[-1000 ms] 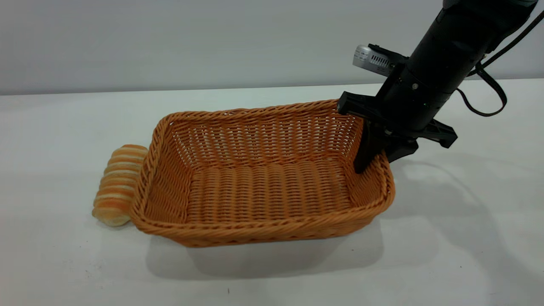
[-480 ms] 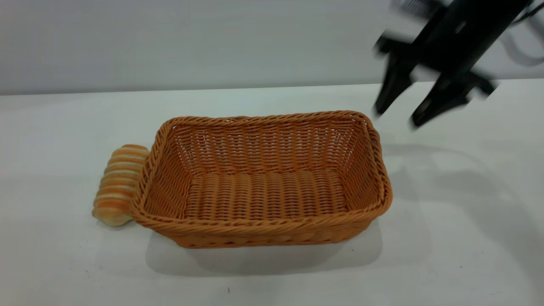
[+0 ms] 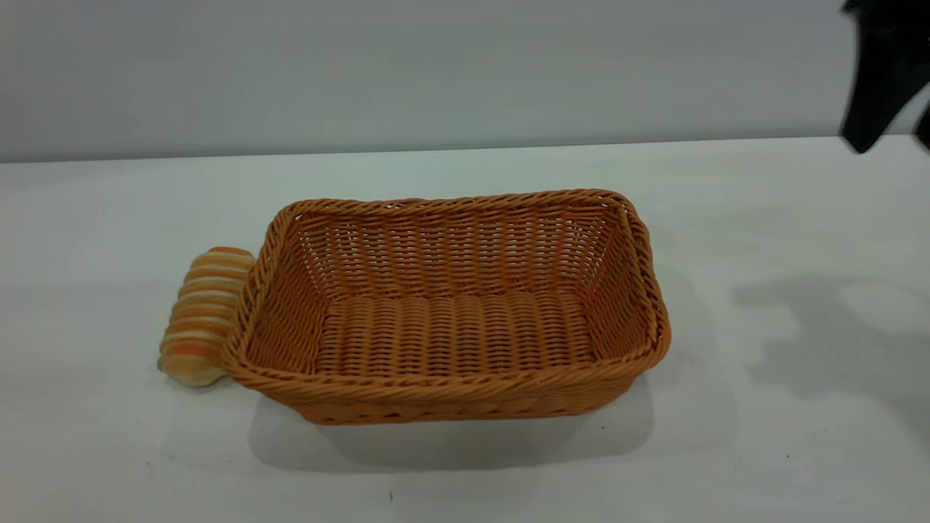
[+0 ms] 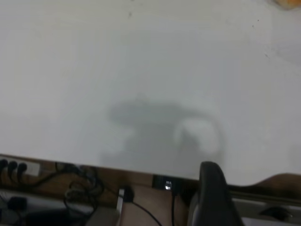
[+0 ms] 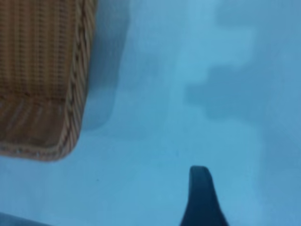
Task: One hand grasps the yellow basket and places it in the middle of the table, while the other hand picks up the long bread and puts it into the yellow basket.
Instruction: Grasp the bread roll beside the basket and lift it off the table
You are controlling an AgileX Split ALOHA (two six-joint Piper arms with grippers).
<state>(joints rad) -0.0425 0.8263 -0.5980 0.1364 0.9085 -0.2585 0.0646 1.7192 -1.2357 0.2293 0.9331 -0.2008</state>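
The yellow basket stands empty near the middle of the table, and one of its corners shows in the right wrist view. The long bread lies on the table outside the basket, against its left end. My right gripper hangs open and empty high at the far right, well clear of the basket; the right wrist view shows only one finger. My left gripper is out of the exterior view. Its wrist view shows a single black finger over the table's edge, holding nothing.
A wall runs behind the table's back edge. Cables and a power strip lie beyond the table's edge under the left arm. Bare white tabletop surrounds the basket on the front and right.
My right gripper let go of the basket's right end, opened, and rose up and away to the right. The basket's lifted right end settled flat on the table. The bread stayed put.
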